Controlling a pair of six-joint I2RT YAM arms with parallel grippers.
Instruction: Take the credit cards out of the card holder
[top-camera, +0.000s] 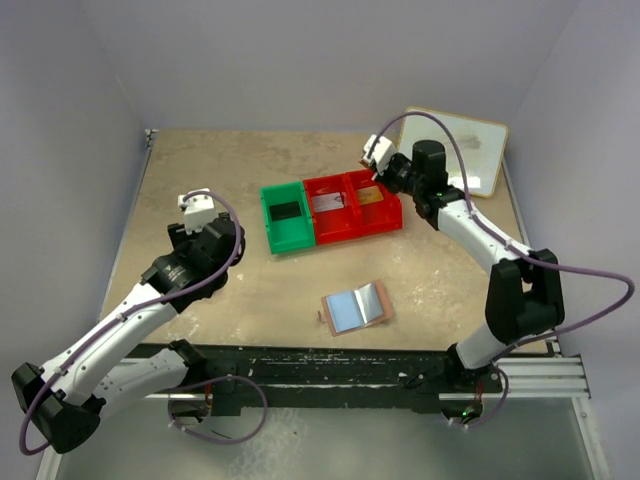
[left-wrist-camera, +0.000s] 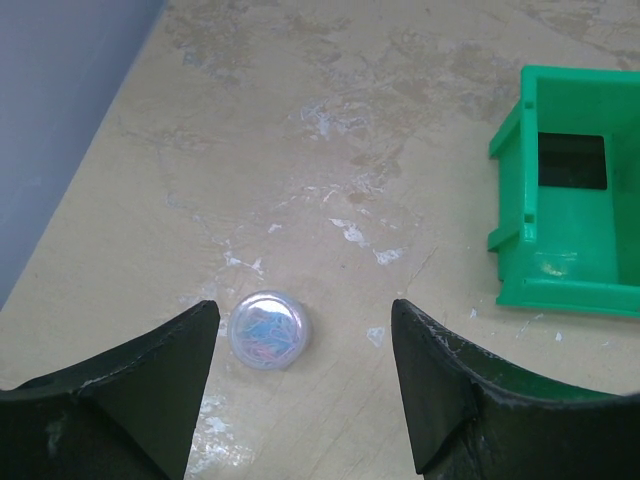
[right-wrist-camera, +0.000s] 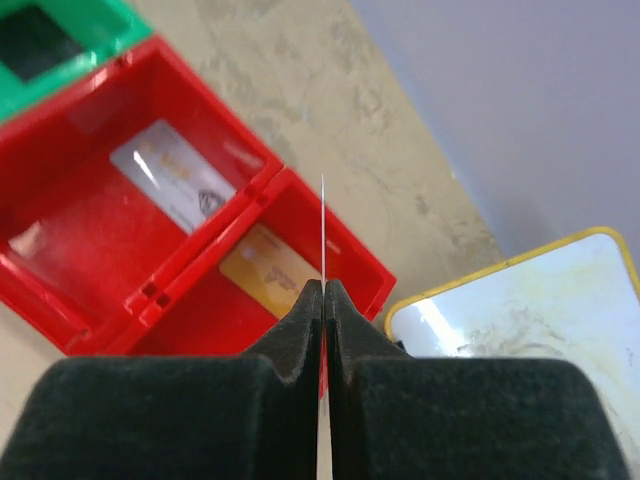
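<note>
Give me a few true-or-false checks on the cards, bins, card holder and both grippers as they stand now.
1. The card holder lies open on the table. True.
2. The right gripper is open and empty. False: it is shut on a thin card, seen edge-on.
3. A black card lies in the green bin. True.
4. The gold card lies in the green bin. False: it lies in the end red bin.
5. The left gripper holds a card. False: it is open and holds nothing.
</note>
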